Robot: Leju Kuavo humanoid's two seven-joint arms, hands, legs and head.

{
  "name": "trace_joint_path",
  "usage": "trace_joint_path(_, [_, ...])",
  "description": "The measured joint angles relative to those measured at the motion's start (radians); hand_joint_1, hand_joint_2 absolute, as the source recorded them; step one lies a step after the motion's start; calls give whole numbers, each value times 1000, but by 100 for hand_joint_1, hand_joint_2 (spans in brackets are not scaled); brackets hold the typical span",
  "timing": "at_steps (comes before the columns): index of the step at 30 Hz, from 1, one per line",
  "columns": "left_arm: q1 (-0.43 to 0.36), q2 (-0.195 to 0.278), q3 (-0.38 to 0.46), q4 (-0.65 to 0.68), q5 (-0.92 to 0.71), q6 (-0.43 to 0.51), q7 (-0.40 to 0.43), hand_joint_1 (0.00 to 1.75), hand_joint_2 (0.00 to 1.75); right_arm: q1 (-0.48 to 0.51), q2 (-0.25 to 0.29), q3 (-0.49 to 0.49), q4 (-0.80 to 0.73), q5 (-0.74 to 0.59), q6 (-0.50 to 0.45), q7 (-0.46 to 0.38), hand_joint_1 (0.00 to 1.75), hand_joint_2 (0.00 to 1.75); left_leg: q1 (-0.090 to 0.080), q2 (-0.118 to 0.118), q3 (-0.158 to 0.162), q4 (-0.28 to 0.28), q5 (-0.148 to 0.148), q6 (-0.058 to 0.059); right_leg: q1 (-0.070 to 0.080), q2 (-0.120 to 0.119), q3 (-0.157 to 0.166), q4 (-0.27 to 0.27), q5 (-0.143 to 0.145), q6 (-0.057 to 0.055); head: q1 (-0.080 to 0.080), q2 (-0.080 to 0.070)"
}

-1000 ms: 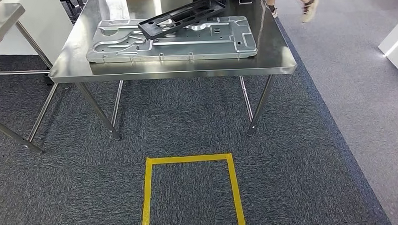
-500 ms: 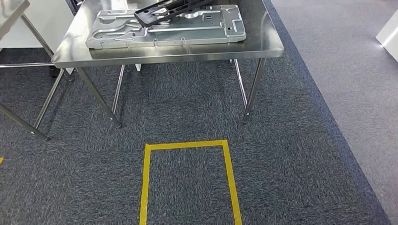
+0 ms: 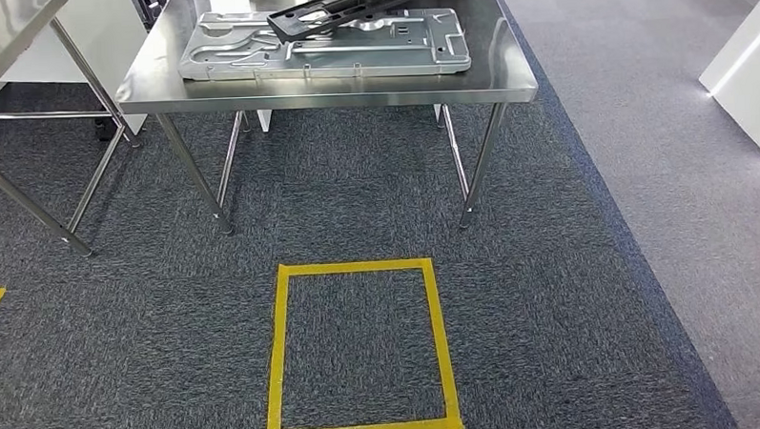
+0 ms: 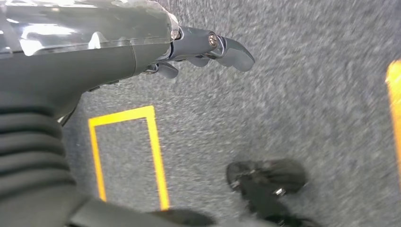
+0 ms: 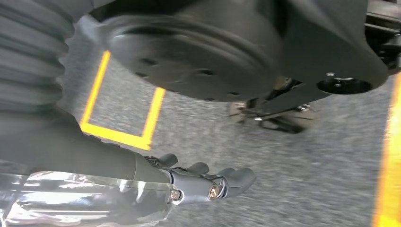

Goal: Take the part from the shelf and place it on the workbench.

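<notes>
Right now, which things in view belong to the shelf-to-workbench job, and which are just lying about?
Belonging to the job:
- steel workbench
- black part lying across the grey metal plate on it
- left hand and right hand, both holding nothing

Just there:
- yellow floor square
- second steel table
- white cabinet

You see the black part [image 3: 342, 10], a long flat frame with cut-outs, lying slantwise atop a large grey metal plate [image 3: 325, 47]. Both rest on the steel workbench [image 3: 505, 77], the plate along its front edge.
</notes>
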State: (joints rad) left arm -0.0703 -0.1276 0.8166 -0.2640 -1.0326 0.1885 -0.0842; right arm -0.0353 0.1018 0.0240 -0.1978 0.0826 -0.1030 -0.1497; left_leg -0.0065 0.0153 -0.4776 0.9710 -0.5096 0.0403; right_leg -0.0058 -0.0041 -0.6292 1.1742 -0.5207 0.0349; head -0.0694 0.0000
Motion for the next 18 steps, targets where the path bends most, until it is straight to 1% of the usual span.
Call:
trace_joint_path(1, [-1,3,-20,-11,26,-4,2,0,0,9,-2,-2,0,-2,2,4,0,0,-2,0,-3,4,0,-3,2,0,47,-74,19,-7,0,0])
trace_joint_path(2, [-2,6,-41,-23,54,-9,4,0,0,19,-4,-3,1,-4,5,8,0,0,-3,1,-5,7,0,-6,5,-1,81,-131,31,-14,0,0])
trace_joint_path(3, [-1,9,-62,-33,82,-14,6,0,0,28,-6,-4,1,-7,9,11,0,0,-4,1,-8,10,0,-10,8,-1,99,-165,35,-20,0,0])
trace_joint_path(4, [0,12,-86,-42,111,-20,9,0,0,36,-8,-5,1,-9,12,14,0,0,-5,2,-11,11,0,-15,10,-1,102,-176,31,-26,0,0])
trace_joint_path(5, [2,15,-110,-49,144,-26,11,0,0,44,-10,-5,1,-12,15,18,0,0,-5,2,-11,12,1,-20,10,-1,100,-178,34,-31,0,0])
trace_joint_path(6, [6,19,-134,-55,175,-31,14,0,0,50,-12,-5,0,-14,18,23,0,0,-4,2,-12,14,-2,-25,8,-2,101,-183,36,-37,0,0])
trace_joint_path(7, [12,23,-156,-59,205,-36,16,0,0,55,-14,-5,-2,-16,20,28,0,0,-4,-1,-16,25,-12,-30,5,-3,103,-188,39,-43,0,0])
trace_joint_path(8, [20,26,-177,-61,234,-42,19,0,0,59,-16,-5,-5,-18,22,32,0,0,-3,-3,-30,56,-33,-36,2,-5,103,-193,42,-48,0,0])
trace_joint_path(9, [29,29,-198,-63,264,-47,21,0,0,61,-18,-5,-12,-20,26,37,0,0,-1,-6,-55,109,-64,-41,1,-6,103,-195,44,-52,0,0])
trace_joint_path(11, [53,34,-240,-63,320,-58,27,0,0,62,-21,-5,-30,-24,32,44,0,0,6,-8,-122,248,-126,-50,2,-7,99,-195,45,-55,0,0])
trace_joint_path(12, [67,36,-259,-62,346,-62,30,0,0,60,-23,-5,-41,-27,34,47,0,0,9,-8,-146,297,-139,-54,2,-7,98,-194,45,-55,0,0])
trace_joint_path(13, [82,38,-277,-60,370,-67,31,0,0,59,-24,-5,-53,-28,36,50,0,0,12,-8,-154,310,-131,-56,2,-7,98,-192,44,-55,0,0])
trace_joint_path(14, [97,41,-296,-56,394,-71,34,0,0,56,-26,-5,-68,-30,37,54,0,0,15,-8,-142,282,-103,-58,1,-6,98,-189,43,-53,0,0])
trace_joint_path(15, [113,45,-315,-52,420,-76,36,0,0,52,-28,-5,-84,-32,40,57,0,0,19,-8,-113,218,-64,-60,-1,-5,98,-185,42,-50,0,0])
trace_joint_path(16, [128,48,-333,-47,446,-81,38,0,0,48,-30,-5,-101,-34,43,60,0,0,21,-8,-80,146,-33,-60,-1,-4,97,-181,39,-46,0,0])
trace_joint_path(17, [141,51,-351,-42,470,-85,40,0,0,44,-32,-6,-116,-35,47,63,0,0,21,-9,-54,86,-10,-56,0,-3,95,-176,37,-40,0,0])
trace_joint_path(18, [147,52,-360,-40,483,-87,41,0,0,41,-33,-6,-124,-36,48,64,0,0,21,-9,-39,53,0,-55,1,-2,94,-173,35,-37,0,0])
